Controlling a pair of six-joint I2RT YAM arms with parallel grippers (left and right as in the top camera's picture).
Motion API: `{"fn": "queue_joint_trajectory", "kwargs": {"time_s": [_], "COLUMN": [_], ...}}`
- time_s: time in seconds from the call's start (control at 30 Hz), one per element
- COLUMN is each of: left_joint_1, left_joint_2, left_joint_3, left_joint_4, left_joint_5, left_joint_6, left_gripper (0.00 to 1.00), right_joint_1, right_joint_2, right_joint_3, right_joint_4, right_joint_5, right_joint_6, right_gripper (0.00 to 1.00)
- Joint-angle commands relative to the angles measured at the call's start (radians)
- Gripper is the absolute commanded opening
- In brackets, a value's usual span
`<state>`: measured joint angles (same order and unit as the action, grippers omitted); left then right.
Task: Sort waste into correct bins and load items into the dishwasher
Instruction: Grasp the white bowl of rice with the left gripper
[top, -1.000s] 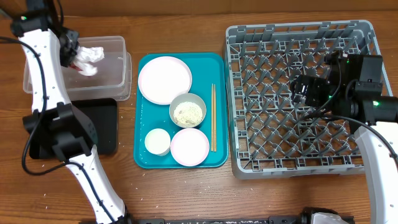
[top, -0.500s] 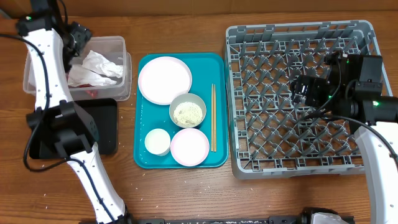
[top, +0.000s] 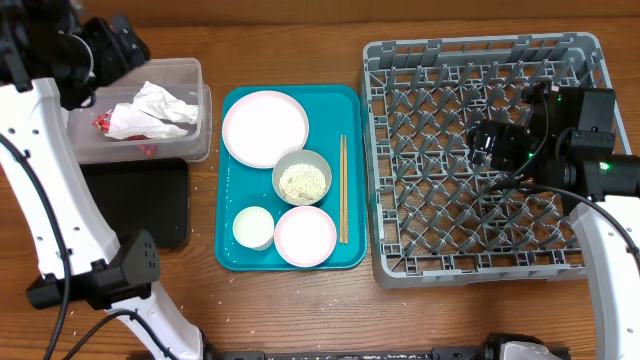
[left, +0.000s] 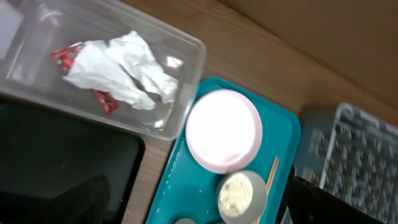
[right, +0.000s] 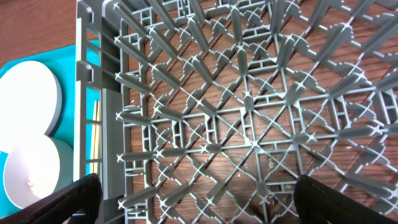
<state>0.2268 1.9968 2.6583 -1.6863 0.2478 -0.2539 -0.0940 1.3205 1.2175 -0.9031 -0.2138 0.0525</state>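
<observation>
The bench (top: 300, 310) carries one rack (top: 430, 220), one teal tray (top: 235, 190), one clear tub (top: 190, 75) and one black tray (top: 140, 205). In the tub lies one napkin (top: 150, 105), with two red scraps (top: 100, 121) showing beside it. The teal tray bears one plate (top: 265, 128), two bowls (top: 305, 236), one cup (top: 253, 228) and two chopsticks (top: 343, 190). One of the two bowls holds a single heap of crumbs (top: 302, 181); the other is bare. Pale specks dot the bench, too small and scattered to count.
</observation>
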Motion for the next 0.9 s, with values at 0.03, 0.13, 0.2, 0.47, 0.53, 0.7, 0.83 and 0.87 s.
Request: {"fn": "queue_joint_trajectory", "kwargs": {"time_s": [0.03,0.13,0.2,0.47,0.53,0.7,0.83,0.87], "left_joint_1": [-0.120,-0.253,-0.338,-0.595,-0.631,-0.682,-0.702,-0.703], "left_joint_2": [0.019,0.031,0.050,0.195,0.246,0.365,0.408,0.418], "left_joint_3": [-0.075,-0.147,-0.199,-0.383,-0.409,-0.418,-0.418,-0.418], "left_joint_4": [-0.003,-0.003,0.001,0.076,0.091,0.092,0.122,0.132], "left_joint_5": [0.124,0.087,0.033,-0.116,-0.135,-0.136,-0.136,-0.137], "left_joint_6": [0.183,0.275,0.312,0.309,0.293,0.272,0.237,0.217], "left_gripper": [0.91,0.91,0.91,0.79,0.75,0.67,0.65,0.64], "right_joint_1": [-0.003,-0.003,-0.003,-0.003,-0.003,-0.003,-0.003,-0.003], "right_joint_2": [-0.002,-0.002,-0.002,-0.002,-0.002,-0.002,-0.002,-0.002], "right_joint_3": [0.019,0.019,0.019,0.019,0.019,0.019,0.019,0.019], "right_joint_4": [0.016,0.010,0.010,0.007,0.005,0.004,0.003,0.003], "right_joint_5": [-0.009,-0.009,-0.009,-0.008,-0.008,-0.008,-0.008,-0.008], "right_joint_6": [0.003,0.003,0.003,0.003,0.003,-0.002,-0.001,-0.001], "right_gripper": [1.00,1.00,1.00,1.00,1.00,1.00,1.00,1.00]}}
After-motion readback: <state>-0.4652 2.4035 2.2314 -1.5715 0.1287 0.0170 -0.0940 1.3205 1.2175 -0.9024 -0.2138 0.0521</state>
